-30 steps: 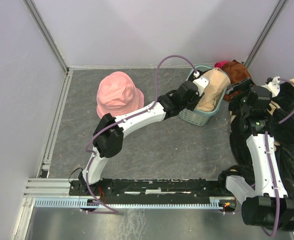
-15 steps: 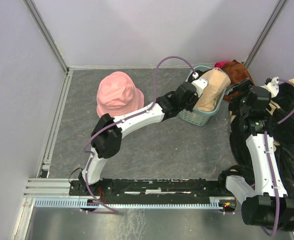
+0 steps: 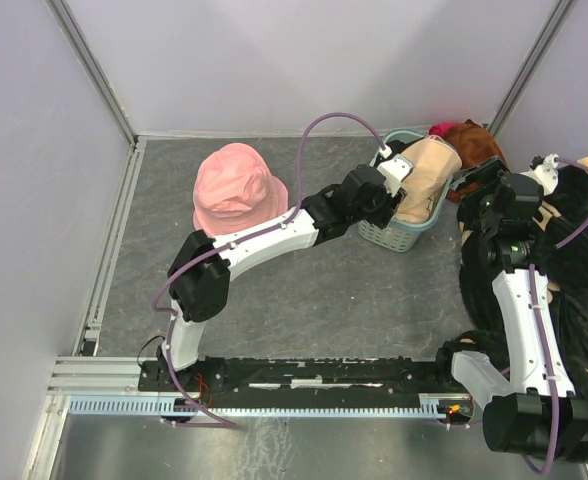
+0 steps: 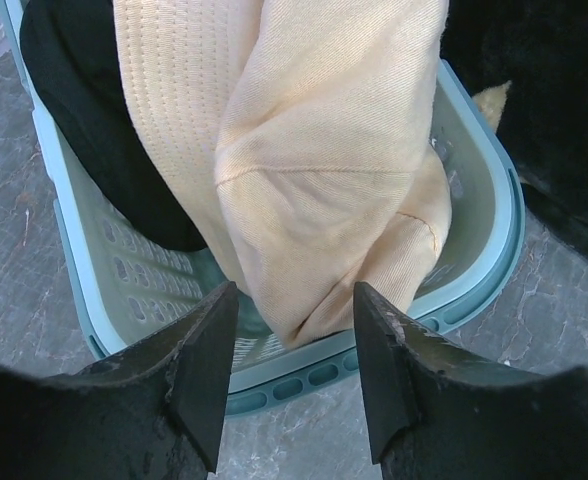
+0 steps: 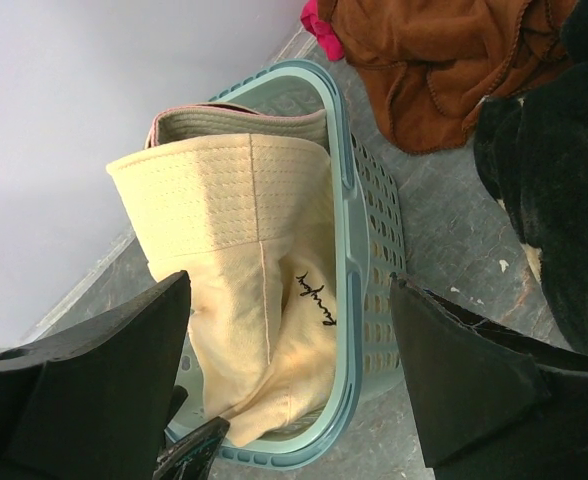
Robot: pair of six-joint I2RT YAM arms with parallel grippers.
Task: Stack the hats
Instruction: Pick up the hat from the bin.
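A pink hat [image 3: 236,188] sits upright on the grey table at the back left. A beige hat [image 3: 426,178] lies crumpled in the teal basket [image 3: 402,238], its brim sticking up over the far rim. My left gripper [image 3: 382,195] hovers at the basket's near-left rim. In the left wrist view, this gripper [image 4: 289,305] is open, and the beige hat [image 4: 314,150] hangs just beyond its fingertips, untouched. My right gripper [image 3: 479,185] is open wide to the right of the basket. Its wrist view shows the beige hat [image 5: 234,230] and a second brim [image 5: 244,120] beneath it.
A rust-brown cloth [image 5: 424,60] and something pink [image 5: 319,20] lie behind the basket in the back right corner. The black floral blanket [image 3: 564,290] is heaped along the right side, under the right arm. Dark cloth [image 4: 64,100] lies inside the basket [image 4: 494,250] beside the beige hat.
The left gripper's jaws narrowed and then opened again. The left arm drew back slightly to the left from the basket. The beige hat stays in the basket; the right arm is still.
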